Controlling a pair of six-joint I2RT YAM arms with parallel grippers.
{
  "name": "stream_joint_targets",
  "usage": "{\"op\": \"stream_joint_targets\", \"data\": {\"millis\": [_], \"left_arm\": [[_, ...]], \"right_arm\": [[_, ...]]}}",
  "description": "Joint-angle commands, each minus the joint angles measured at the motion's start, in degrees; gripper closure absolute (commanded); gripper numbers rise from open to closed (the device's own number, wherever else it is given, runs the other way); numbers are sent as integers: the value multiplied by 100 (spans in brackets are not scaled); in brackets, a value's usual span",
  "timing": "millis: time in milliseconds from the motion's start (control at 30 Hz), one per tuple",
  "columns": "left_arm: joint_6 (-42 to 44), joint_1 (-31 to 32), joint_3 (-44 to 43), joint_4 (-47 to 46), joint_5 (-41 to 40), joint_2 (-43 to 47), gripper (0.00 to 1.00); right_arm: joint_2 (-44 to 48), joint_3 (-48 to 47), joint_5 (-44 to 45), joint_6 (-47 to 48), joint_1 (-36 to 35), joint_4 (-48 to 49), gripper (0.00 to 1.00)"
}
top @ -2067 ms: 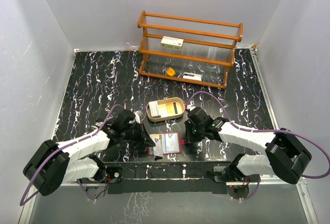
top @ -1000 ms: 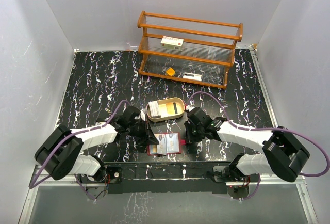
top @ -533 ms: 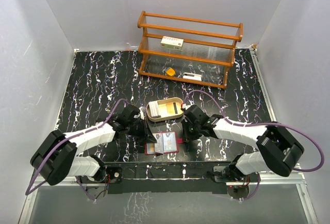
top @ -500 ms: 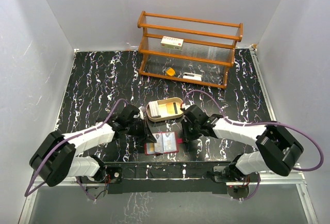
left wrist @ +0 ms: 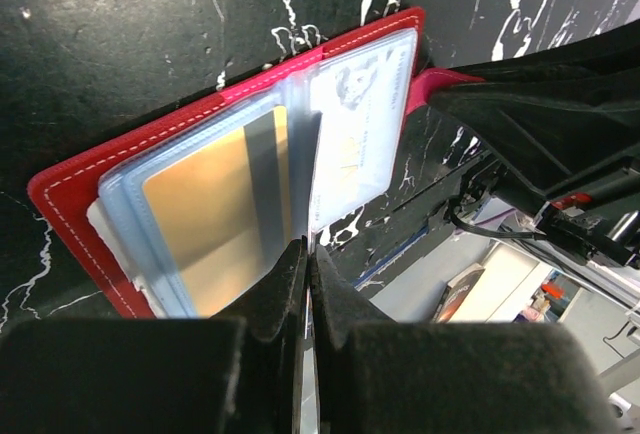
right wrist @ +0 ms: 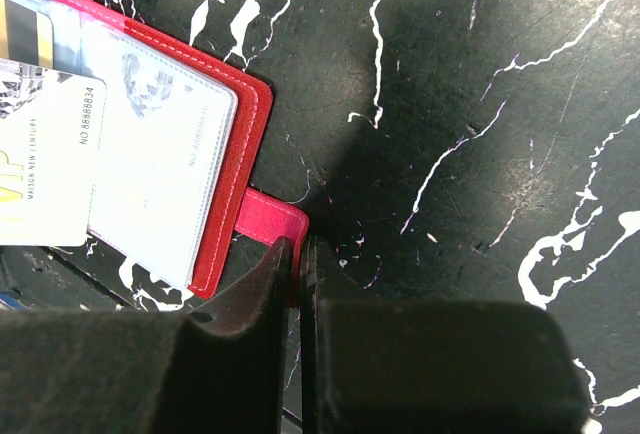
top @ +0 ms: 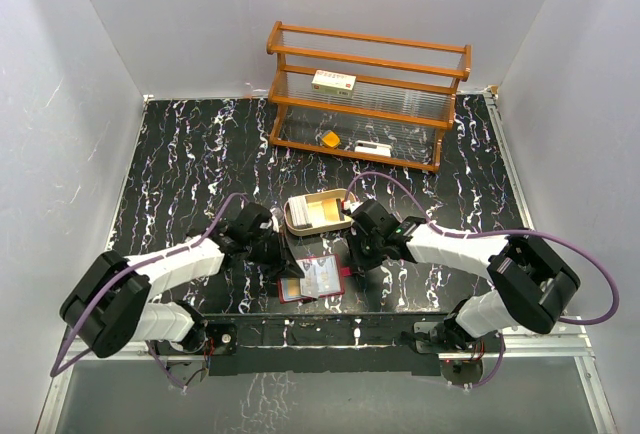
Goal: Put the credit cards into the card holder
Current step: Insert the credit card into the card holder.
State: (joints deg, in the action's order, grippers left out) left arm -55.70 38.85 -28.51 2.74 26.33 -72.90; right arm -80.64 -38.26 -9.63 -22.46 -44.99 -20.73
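Observation:
The dark red card holder [top: 314, 279] lies open near the table's front edge. In the left wrist view the holder [left wrist: 70, 194] shows a gold card [left wrist: 215, 219] in a clear pocket. My left gripper [left wrist: 305, 246] is shut on a white card standing up at the fold. It is at the holder's left in the top view [top: 283, 254]. My right gripper [right wrist: 298, 242] is shut on the holder's red tab [right wrist: 275, 219]. It is at the holder's right in the top view [top: 350, 257]. The white card [right wrist: 50, 164] is held over the pockets. More cards [top: 318, 215] lie in the tan tray [top: 320, 196].
A wooden rack [top: 365, 94] stands at the back with a white box with red marks [top: 334, 80] and an orange wedge [top: 329, 138] on it. Grey walls close in both sides. The tray sits just behind the holder, between the two wrists.
The holder has slid a little left and turned. My right gripper has moved a little left. My left gripper has drawn back from the holder's left edge toward its fold.

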Motion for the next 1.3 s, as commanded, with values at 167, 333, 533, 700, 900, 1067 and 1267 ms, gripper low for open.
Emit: {"op": "stream_joint_targets", "data": {"millis": [167, 333, 533, 700, 900, 1067, 1267], "left_arm": [[219, 26, -241, 618, -285, -218, 100], [279, 26, -278, 853, -665, -329, 100], [182, 26, -322, 1002, -884, -428, 100], [98, 26, -344, 852, -883, -523, 100], [77, 26, -476, 810, -992, -714, 100], [-11, 26, -477, 582, -980, -836, 100], [-19, 26, -462, 516, -975, -852, 100]], "right_arm": [[-56, -104, 5, 57, -35, 71, 100], [-121, -81, -23, -67, -36, 154, 100], [-193, -126, -49, -136, -36, 192, 100], [-172, -125, -72, -179, -32, 205, 100], [-104, -24, -174, -248, -30, 338, 100], [31, 18, -149, -356, -36, 419, 100], [34, 78, -83, -527, -35, 488, 100]]}}
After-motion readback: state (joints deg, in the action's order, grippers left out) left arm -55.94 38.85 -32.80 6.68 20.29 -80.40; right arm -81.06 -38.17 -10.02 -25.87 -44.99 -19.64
